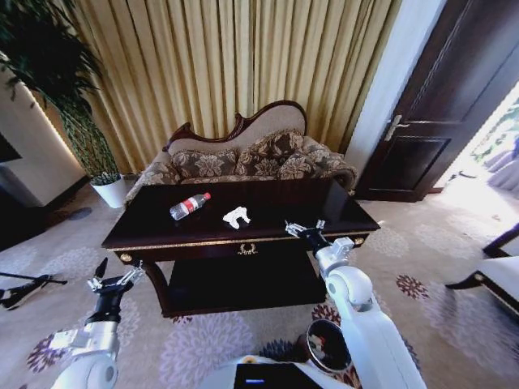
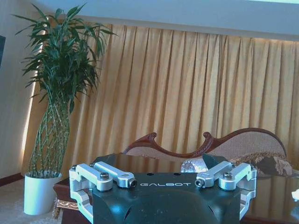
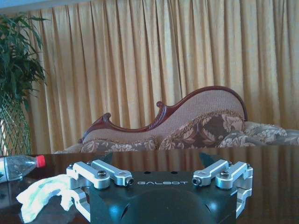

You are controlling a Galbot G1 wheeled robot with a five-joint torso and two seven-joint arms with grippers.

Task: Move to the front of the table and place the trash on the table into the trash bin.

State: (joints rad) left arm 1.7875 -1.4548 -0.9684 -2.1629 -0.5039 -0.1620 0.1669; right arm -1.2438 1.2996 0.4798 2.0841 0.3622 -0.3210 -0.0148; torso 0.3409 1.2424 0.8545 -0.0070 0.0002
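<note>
The dark glossy table (image 1: 340, 212) with gold trim stands right in front of me. On its top lie a clear bottle with a red label (image 1: 190, 206) and a crumpled white paper scrap (image 1: 236, 216). My right gripper (image 1: 305, 229) is open over the table's front right edge, to the right of the paper. From the right wrist the paper (image 3: 39, 193) and bottle (image 3: 18, 167) lie to the left of the right gripper (image 3: 157, 159). My left gripper (image 1: 115, 275) hangs open, low, off the table's front left corner. The trash bin (image 1: 328, 346) sits on the carpet by my base.
A patterned sofa (image 1: 243, 158) stands behind the table against gold curtains. A tall plant in a white pot (image 1: 111, 191) stands at back left. A dark door (image 1: 454, 97) is at right, and a dark-framed bench (image 1: 496, 274) at the right edge.
</note>
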